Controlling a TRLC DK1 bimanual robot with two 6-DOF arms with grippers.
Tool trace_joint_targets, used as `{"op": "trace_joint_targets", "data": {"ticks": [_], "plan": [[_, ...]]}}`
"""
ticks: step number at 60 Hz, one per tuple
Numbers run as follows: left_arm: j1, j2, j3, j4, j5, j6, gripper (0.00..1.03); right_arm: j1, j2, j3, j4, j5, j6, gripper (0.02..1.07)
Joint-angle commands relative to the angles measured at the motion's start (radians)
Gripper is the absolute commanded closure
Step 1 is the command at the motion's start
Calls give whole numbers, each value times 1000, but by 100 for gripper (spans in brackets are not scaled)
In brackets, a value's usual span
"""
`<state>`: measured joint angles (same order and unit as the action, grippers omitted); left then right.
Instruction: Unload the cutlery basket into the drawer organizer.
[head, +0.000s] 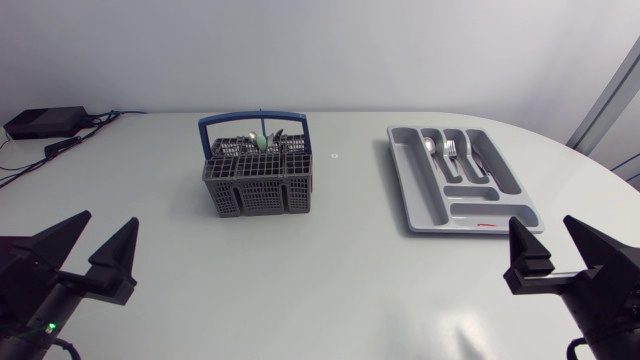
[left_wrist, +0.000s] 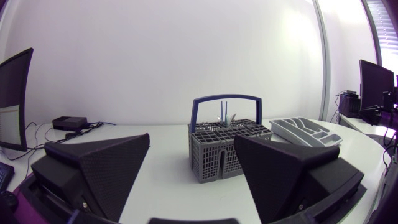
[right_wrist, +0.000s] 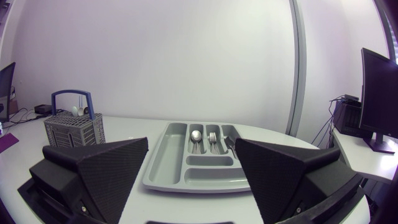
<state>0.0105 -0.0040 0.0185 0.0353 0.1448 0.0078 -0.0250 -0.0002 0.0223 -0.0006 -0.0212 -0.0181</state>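
Note:
A grey cutlery basket (head: 260, 180) with a blue handle stands at the table's middle left, a few utensil handles poking out of it. The same basket (left_wrist: 227, 149) lies ahead of my left gripper (left_wrist: 193, 168), which rests open and empty near the front left corner (head: 100, 245). The grey drawer organizer (head: 430, 195) lies at the right with a spoon, a fork and a knife in its long slots. In the right wrist view the organizer (right_wrist: 168, 158) sits ahead of my open, empty right gripper (right_wrist: 189, 168), at the front right (head: 555, 245).
A black box (head: 45, 122) with cables sits at the far left corner of the table. A small round mark (head: 335, 155) lies between basket and organizer.

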Motion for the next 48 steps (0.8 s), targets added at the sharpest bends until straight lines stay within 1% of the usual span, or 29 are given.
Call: {"op": "trace_joint_targets", "data": {"ticks": [1, 31, 37, 44, 48], "plan": [[-1, -7, -22, 0, -8, 14, 5, 8, -6, -24, -6, 9, 27, 6], [3, -11, -20, 5, -10, 26, 5, 8, -6, -24, -2, 9, 24, 6], [3, -10, 15, -12, -10, 73, 5, 11, -7, -22, -2, 14, 3, 6], [3, 6, 64, -38, -10, 73, 6, 16, -6, 8, -16, 15, -14, 6], [2, 70, 116, -52, -10, 69, 6, 23, -4, 34, -26, 14, -28, 7]]}}
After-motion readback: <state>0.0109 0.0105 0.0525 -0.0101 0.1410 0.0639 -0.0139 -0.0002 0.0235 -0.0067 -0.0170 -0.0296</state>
